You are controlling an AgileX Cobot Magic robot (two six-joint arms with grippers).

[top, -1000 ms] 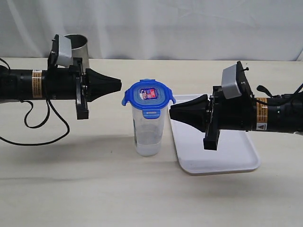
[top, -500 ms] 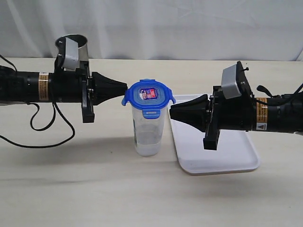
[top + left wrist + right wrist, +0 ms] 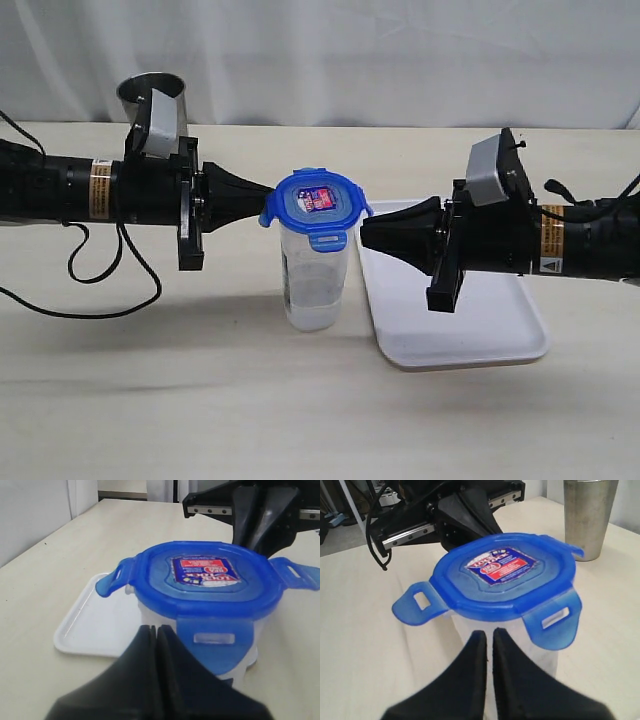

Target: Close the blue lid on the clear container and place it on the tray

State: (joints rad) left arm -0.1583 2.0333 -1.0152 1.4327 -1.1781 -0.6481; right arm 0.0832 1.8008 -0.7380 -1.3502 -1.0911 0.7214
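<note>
The clear container [image 3: 313, 285] stands upright on the table with the blue lid [image 3: 318, 205] sitting on its rim. One lid tab [image 3: 215, 640] hangs down and the side tabs [image 3: 415, 605] stick out. My left gripper [image 3: 268, 200] is shut, its tip right at the lid's left edge; in the left wrist view the left gripper [image 3: 156, 628] sits just under the lid [image 3: 205, 577]. My right gripper [image 3: 363, 236] is shut with nothing in it, a little right of the container, below the lid [image 3: 502, 575] in the right wrist view, where it shows as the right gripper [image 3: 489, 633]. The tray [image 3: 490, 330] lies under the right arm.
A grey steel cup [image 3: 152, 95] stands at the back left behind the left arm, and shows as the steel cup [image 3: 590, 515] in the right wrist view. A black cable [image 3: 100, 290] loops on the table below the left arm. A white curtain closes off the back.
My left gripper has moved right from a gap beside the lid up to the lid's left edge. The lid has shifted slightly right. The right arm has hardly moved.
</note>
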